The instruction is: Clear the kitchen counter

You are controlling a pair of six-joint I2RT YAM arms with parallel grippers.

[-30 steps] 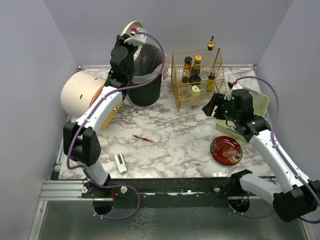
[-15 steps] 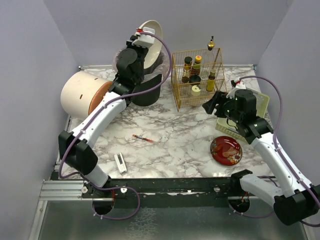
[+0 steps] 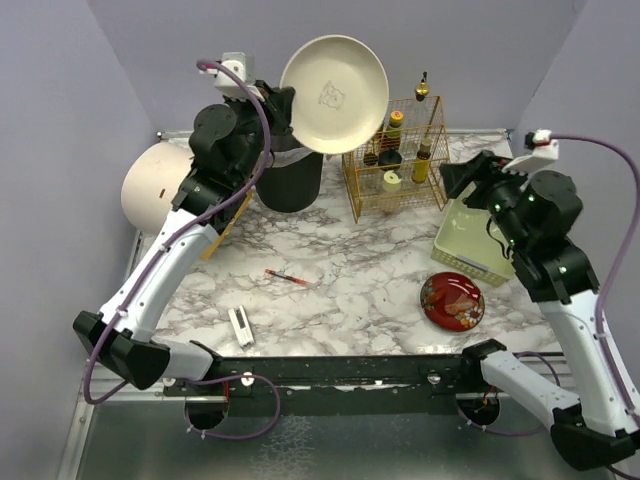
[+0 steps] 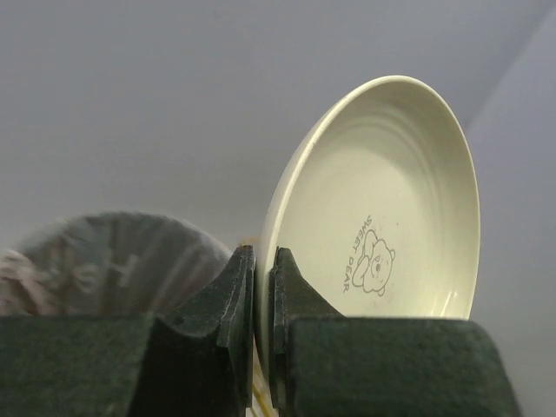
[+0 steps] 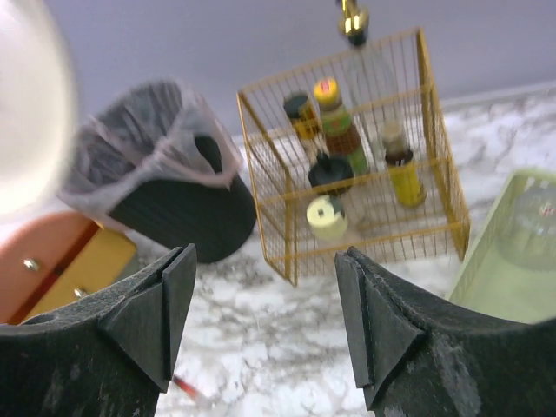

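Gold wire rack (image 3: 400, 200), black bin (image 3: 290, 187), red plate (image 3: 452, 301)

Left hand (image 4: 263, 261) raised high, pinching a plate (image 4: 382, 217); right hand (image 5: 265, 256) raised, spread.

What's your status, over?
Left gripper shut on cream plate, held aloft. Right gripper open, empty. Kitchen counter uncleared: red dish, thin red item on it. Wire rack near plate.

Overhead plus close wrists, common bin (image 3: 292, 185)
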